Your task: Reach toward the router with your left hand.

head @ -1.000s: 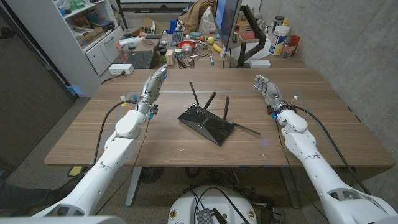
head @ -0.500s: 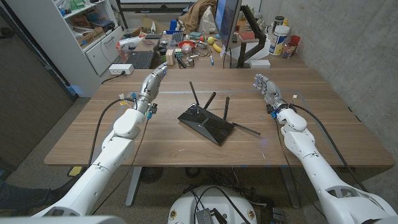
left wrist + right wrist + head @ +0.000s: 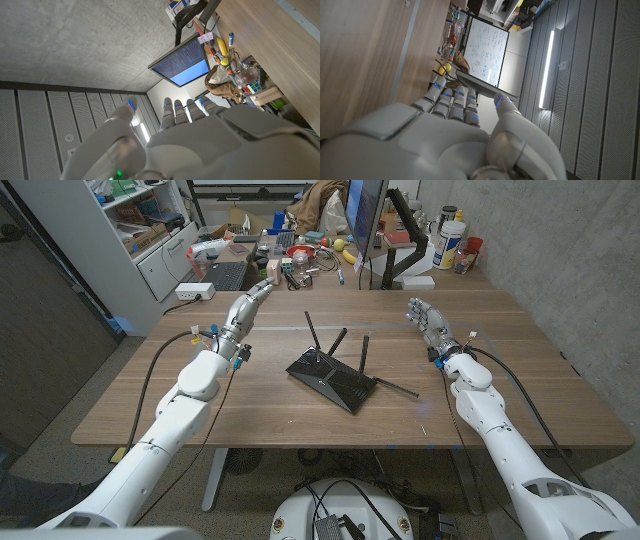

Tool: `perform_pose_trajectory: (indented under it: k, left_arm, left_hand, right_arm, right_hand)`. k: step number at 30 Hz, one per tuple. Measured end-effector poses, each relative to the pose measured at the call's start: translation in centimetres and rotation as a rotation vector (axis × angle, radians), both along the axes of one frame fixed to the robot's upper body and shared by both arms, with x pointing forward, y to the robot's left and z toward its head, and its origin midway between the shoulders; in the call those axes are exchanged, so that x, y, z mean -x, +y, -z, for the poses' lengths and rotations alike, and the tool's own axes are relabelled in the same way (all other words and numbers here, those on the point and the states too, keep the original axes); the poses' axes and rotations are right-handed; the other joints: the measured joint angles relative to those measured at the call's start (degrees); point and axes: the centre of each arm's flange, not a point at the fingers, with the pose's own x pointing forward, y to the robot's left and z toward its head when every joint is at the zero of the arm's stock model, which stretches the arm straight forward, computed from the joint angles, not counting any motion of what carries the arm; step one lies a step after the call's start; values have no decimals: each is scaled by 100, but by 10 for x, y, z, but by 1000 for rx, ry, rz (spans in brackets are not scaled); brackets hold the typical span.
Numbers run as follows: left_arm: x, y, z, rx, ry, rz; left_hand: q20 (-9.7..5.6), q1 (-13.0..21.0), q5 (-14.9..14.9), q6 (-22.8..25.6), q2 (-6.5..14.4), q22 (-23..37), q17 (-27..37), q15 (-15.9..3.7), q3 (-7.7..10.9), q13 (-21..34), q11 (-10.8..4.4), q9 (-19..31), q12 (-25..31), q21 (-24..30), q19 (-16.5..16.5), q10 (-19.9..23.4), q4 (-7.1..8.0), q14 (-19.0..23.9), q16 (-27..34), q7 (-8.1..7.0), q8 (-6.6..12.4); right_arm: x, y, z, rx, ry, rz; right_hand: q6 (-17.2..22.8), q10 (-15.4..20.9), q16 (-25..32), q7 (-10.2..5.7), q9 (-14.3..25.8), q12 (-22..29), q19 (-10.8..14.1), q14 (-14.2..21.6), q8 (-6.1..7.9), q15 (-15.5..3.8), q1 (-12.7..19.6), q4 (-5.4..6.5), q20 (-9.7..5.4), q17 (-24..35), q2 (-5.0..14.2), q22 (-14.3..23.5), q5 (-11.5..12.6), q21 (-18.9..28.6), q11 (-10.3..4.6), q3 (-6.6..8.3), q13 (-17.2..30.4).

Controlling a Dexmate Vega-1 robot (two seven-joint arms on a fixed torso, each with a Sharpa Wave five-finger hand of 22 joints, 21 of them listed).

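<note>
Router (image 3: 331, 379) sits mid-table (image 3: 250, 405), long axis running near-right to far-left, antennas up. Left robot hand (image 3: 247, 308) open, empty, raised at the far left, well apart; router lies to its right and nearer. Right robot hand (image 3: 427, 319) open, similarly distant.

- Left arm (image 3: 180, 405) comes in from the bottom-left corner, stretched forward over the table, forearm angled up and toward the middle.
- Left hand (image 3: 246, 308) raised off the table, fingers straight, together, pointing away from the robot; holds nothing.
- Left wrist view: palm side of the left hand (image 3: 200, 145), fingers (image 3: 176, 111) side by side, extended, thumb set apart.
- Right arm (image 3: 500, 435) comes in from the bottom-right corner, elbow bent.
- Right hand (image 3: 428, 321) up, fingers loosely spread, holding nothing.
- Right wrist view: right hand (image 3: 435, 140) fingers slightly curled, thumb out to the side.
</note>
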Motion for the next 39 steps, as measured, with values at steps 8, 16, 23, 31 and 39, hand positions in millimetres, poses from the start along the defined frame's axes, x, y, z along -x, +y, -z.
perform_pose_trajectory:
  k: [8,16,23,31,39]
  left_arm:
    - [6,-3,-2,-37,-23,-31]
    - [12,-6,-2,-66,-42,-53]
    - [19,-11,-3,-89,-60,-59]
    - [22,-14,-3,-112,-75,-89]
    - [30,-19,-6,-145,-103,-121]
  left_hand:
    - [0,0,0,0,0,0,0,21,0,0,0,0,0,0,0,0,0,21,0,0,0]
    - [31,0,0,0,0,0,0,8,0,0,0,0,0,0,-32,0,0,34,0,0,0]
    - [54,0,0,24,0,0,0,-2,0,0,0,0,0,-41,-8,0,0,44,0,-25,0]
    - [53,23,0,31,-23,0,0,8,-24,0,-30,0,0,-63,-9,31,-24,53,0,-32,0]
    - [53,23,0,44,-23,0,0,18,2,0,-9,0,0,-64,-9,52,-49,62,0,-19,0]
  right_arm:
    - [1,1,1,0,1,2]
    - [1,0,1,1,1,4]
    - [2,0,1,4,0,2]
    - [1,-1,0,6,-2,2]
    - [0,-1,-2,15,-8,3]
  right_hand:
    - [0,20,0,0,0,0,0,0,0,0,0,0,0,0,0,0,0,-44,20,0,0]
    - [0,20,1,0,0,0,0,0,0,0,0,0,0,0,0,-1,0,-44,20,0,0]
    - [0,20,-7,0,0,0,0,0,0,0,0,0,0,0,0,-1,0,-82,19,0,0]
    - [0,20,-26,0,0,0,65,0,0,0,0,0,-1,0,0,-1,0,-105,19,0,0]
    - [-11,20,-26,-11,0,0,64,0,0,0,0,0,-1,-1,0,-1,0,-105,19,0,0]
